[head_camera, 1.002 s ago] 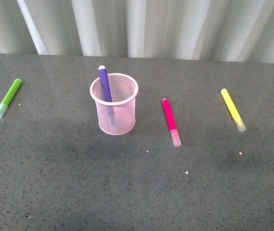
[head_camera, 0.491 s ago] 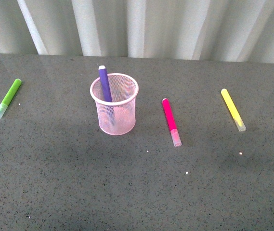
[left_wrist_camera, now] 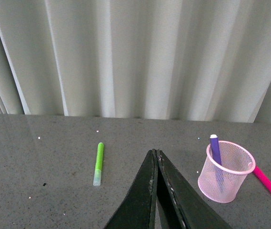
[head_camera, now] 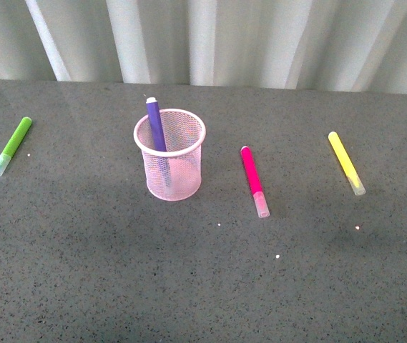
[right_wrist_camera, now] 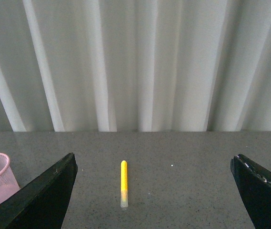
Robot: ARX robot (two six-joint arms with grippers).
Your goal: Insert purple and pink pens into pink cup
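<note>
The pink cup [head_camera: 169,154] stands upright on the dark table, left of centre in the front view. The purple pen [head_camera: 156,125] stands inside it, leaning on the far-left rim with its end poking out. The pink pen [head_camera: 254,180] lies flat on the table to the right of the cup, clear cap toward me. Neither arm shows in the front view. In the left wrist view my left gripper [left_wrist_camera: 155,152] is shut with nothing in it, short of the cup [left_wrist_camera: 224,172] and purple pen [left_wrist_camera: 215,150]. My right gripper [right_wrist_camera: 154,164] stands wide open and empty.
A lime-green marker [head_camera: 11,146] lies at the far left of the table. A yellow marker [head_camera: 346,162] lies at the far right and sits between my open right fingers in the right wrist view [right_wrist_camera: 124,182]. White curtains [head_camera: 210,39] hang behind the table.
</note>
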